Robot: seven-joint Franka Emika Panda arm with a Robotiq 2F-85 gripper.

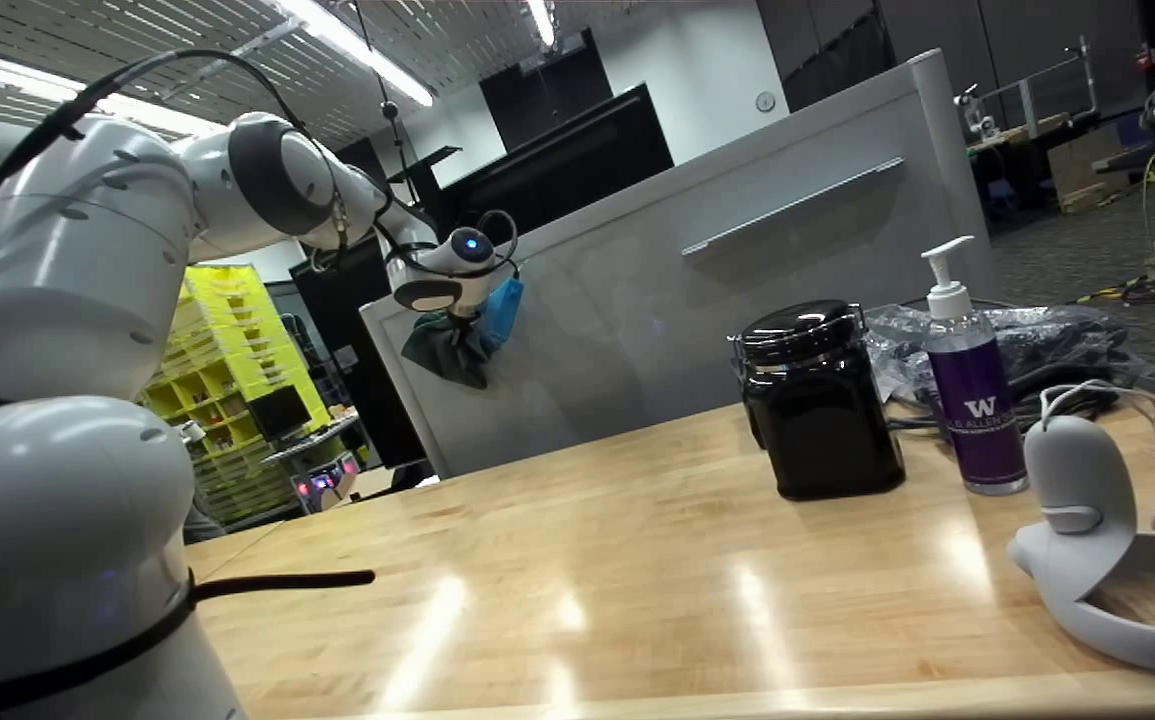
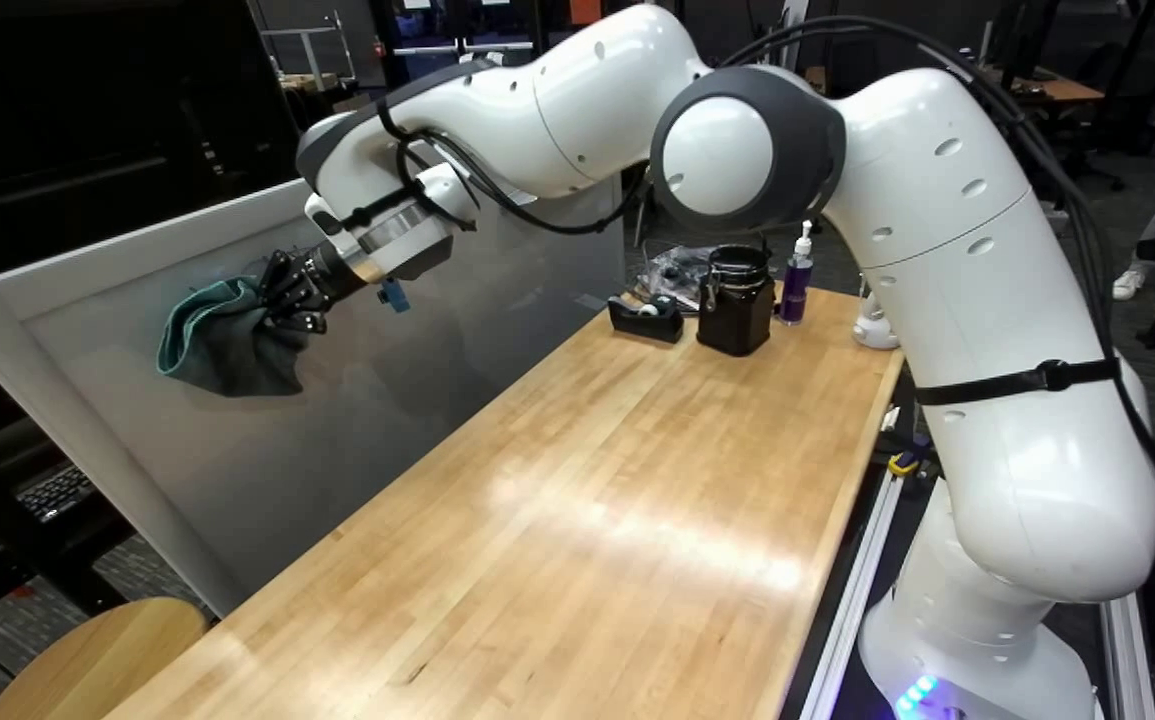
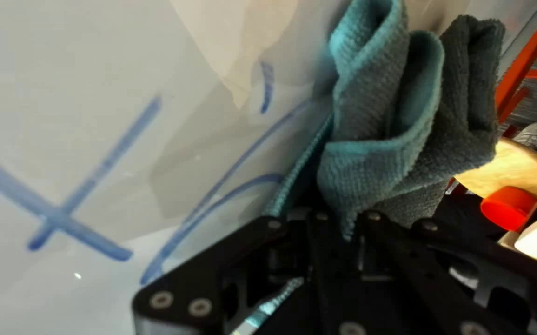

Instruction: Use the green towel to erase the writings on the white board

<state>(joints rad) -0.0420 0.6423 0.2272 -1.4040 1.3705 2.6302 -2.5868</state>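
The green towel (image 2: 232,345) hangs bunched from my gripper (image 2: 287,295), which is shut on it at the upper far-left part of the white board (image 2: 377,400). The towel also shows as a dark cloth in an exterior view (image 1: 447,350). In the wrist view my gripper (image 3: 338,228) pinches the grey-green towel (image 3: 380,121), its folds sticking out past the fingers. The towel lies close against the board; I cannot tell how firmly it touches. Blue marker writing (image 3: 56,216) shows on the board as a cross and curved strokes. Some strokes run behind the towel.
The wooden table (image 2: 537,520) stands in front of the board. A black jar (image 1: 822,400), a purple pump bottle (image 1: 977,410), a grey controller (image 1: 1082,500) and a tape dispenser (image 2: 647,318) stand on it. A round stool (image 2: 102,660) stands by the table end.
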